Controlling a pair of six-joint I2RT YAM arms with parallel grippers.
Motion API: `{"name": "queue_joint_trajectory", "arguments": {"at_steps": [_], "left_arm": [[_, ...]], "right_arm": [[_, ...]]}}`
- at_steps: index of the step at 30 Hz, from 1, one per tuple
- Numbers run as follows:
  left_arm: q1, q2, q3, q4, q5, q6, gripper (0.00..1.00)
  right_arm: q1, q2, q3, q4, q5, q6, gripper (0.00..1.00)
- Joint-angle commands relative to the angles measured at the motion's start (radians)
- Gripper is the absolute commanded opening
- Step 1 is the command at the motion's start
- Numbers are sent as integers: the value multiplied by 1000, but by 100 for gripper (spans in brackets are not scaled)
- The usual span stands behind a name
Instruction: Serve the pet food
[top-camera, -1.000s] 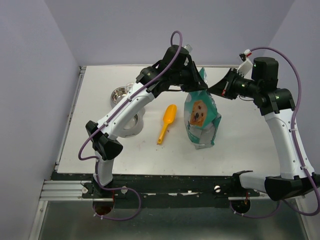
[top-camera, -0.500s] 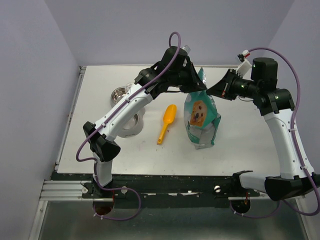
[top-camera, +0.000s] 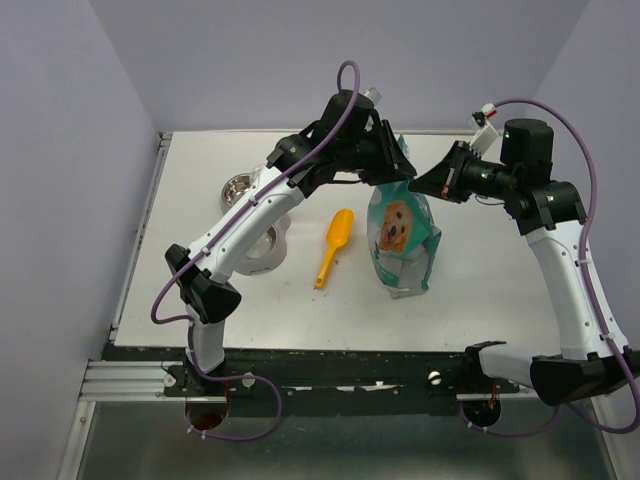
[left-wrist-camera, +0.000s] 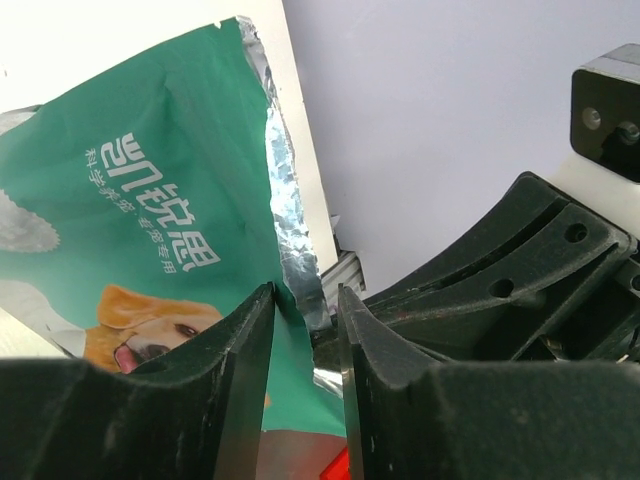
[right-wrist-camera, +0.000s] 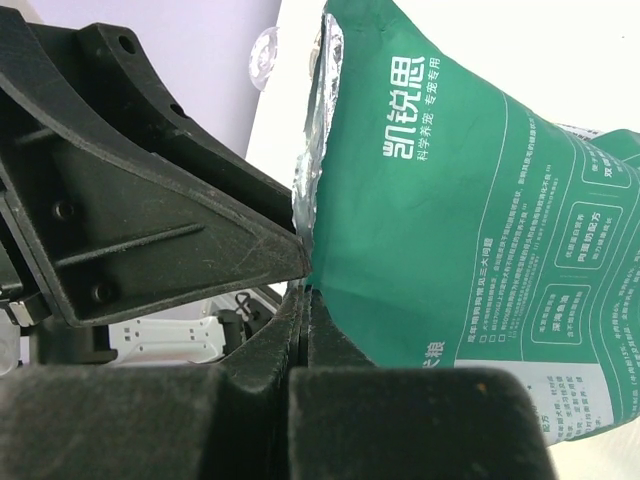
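1. Lilac walls close in a white table (top-camera: 480, 270). At centre frame in the overhead view, the left gripper (left-wrist-camera: 305, 300) stands part-open. Its jaws straddle the torn foil lip of the bag (top-camera: 403, 235) without visibly pinching it.
2. The right gripper (right-wrist-camera: 302, 295) is closed flat. The opposite edge of the bag's mouth runs into the seam at its tips, so I judge that edge to be pinched.
3. No pet food shows in any view. It is presumably inside the bag, below both pincers.
4. The bag stands upright, and its mouth runs front to back in the frame between the two pincers. Widening the mouth would therefore call for a sideways pull apart.
5. An orange scoop (top-camera: 333, 247) lies just left of the bag, its handle toward lower left, nearer the left arm. A steel bowl (top-camera: 238, 187) sits at upper left.
6. Only the wrist views show the jaws and the foil lip up close; the wrists partly hide them from overhead. Only the overhead view shows the scoop and bowl.
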Motion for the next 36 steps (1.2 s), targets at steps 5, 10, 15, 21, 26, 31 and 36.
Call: {"name": "queue_joint_trajectory", "arguments": {"at_steps": [5, 10, 15, 21, 26, 31, 36], "left_arm": [[-19, -84, -60, -35, -52, 56, 37], [-20, -88, -67, -47, -86, 55, 23], [-28, -91, -73, -47, -88, 53, 19], [-26, -84, -73, -40, -71, 59, 22], [-26, -62, -50, -73, -85, 70, 5], [-29, -79, -71, -43, -80, 78, 0], [-35, -75, -71, -29, -77, 58, 0]], "right_arm": [[6, 1, -1, -5, 7, -6, 0], [4, -5, -7, -5, 9, -1, 0], [4, -8, 4, -27, 47, -9, 0], [4, 0, 16, -30, 47, -6, 0], [6, 4, 45, -51, 70, -17, 0], [9, 7, 45, -65, 95, -31, 1], [18, 24, 42, -41, 76, -29, 8]]}}
